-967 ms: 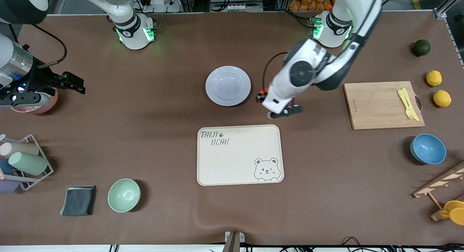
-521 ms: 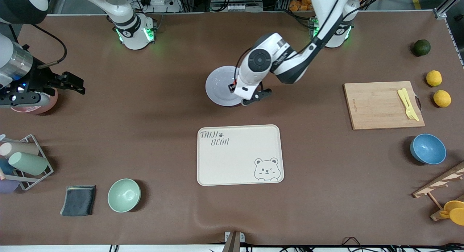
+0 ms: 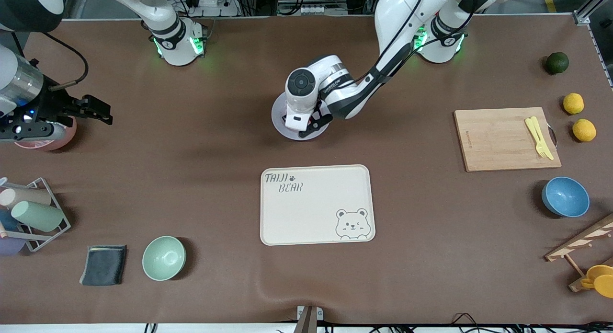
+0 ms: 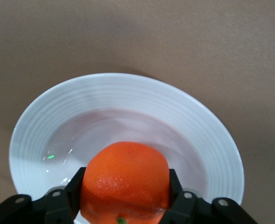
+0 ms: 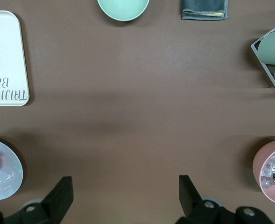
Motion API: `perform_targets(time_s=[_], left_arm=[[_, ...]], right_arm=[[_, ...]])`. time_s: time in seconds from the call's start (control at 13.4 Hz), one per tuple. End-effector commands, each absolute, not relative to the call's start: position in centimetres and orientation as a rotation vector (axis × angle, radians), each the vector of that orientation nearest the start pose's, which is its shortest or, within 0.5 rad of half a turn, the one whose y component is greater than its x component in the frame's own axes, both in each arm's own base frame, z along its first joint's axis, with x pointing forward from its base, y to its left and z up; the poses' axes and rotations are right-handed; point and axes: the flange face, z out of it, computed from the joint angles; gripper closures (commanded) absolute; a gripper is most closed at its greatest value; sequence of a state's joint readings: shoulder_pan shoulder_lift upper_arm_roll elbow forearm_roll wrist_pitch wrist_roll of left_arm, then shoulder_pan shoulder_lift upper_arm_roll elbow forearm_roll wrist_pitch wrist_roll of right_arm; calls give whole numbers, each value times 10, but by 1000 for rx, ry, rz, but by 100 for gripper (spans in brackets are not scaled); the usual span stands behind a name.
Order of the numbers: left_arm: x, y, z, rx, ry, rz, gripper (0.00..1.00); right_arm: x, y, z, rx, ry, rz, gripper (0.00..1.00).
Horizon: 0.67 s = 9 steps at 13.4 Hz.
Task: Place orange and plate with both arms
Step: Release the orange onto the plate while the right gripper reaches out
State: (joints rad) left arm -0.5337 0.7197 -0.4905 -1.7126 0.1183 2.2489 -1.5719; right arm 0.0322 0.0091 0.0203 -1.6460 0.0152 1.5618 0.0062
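Two arms share the worktop [image 3: 201,146]. We see the left arm bent over the plate [image 3: 282,127], its left gripper [image 4: 123,210] just above the plate's well; the right arm waits at its own end of the worktop, the right gripper [image 5: 123,196] over bare brown surface beside a pink bowl [image 5: 270,170].

Largest of the things we name is the cream tray [image 3: 316,204] with a bear drawing, lying nearer the front camera than the plate and apart from it. The plate is round and shallow, pale white with a lavender tint, glossy, with fine concentric ridges on its wide rim [image 4: 212,126]. It lies on the worktop in front of the two bases, about midway between them.

The orange [image 4: 125,179] is small, far smaller than the plate, bright red-orange with a finely pitted skin and a tiny green speck on its upper side. It sits between the left gripper's black fingers [image 4: 74,193], one on each flank and both touching it, over the plate's well; we cannot tell whether it rests on the plate.

The right gripper's fingers [image 5: 60,198] stand wide apart with nothing between them.
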Motion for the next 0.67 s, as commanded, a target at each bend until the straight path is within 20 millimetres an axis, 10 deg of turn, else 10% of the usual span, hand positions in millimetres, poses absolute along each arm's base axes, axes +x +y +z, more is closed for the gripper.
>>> perform_targets(time_s=[0.0,0.22,0.6], left_arm=[[372,-554,209,-2974,-845,313,0],[386,-548,243,-2969,-933,244,0],[435,-495,359,-2964,-958,92,0]], right_arm=[[550,30,584,-3121,-59,147,0],[551,30,583,-3121,-59,145,0],[549,32,577,-3115,-61,176,0]])
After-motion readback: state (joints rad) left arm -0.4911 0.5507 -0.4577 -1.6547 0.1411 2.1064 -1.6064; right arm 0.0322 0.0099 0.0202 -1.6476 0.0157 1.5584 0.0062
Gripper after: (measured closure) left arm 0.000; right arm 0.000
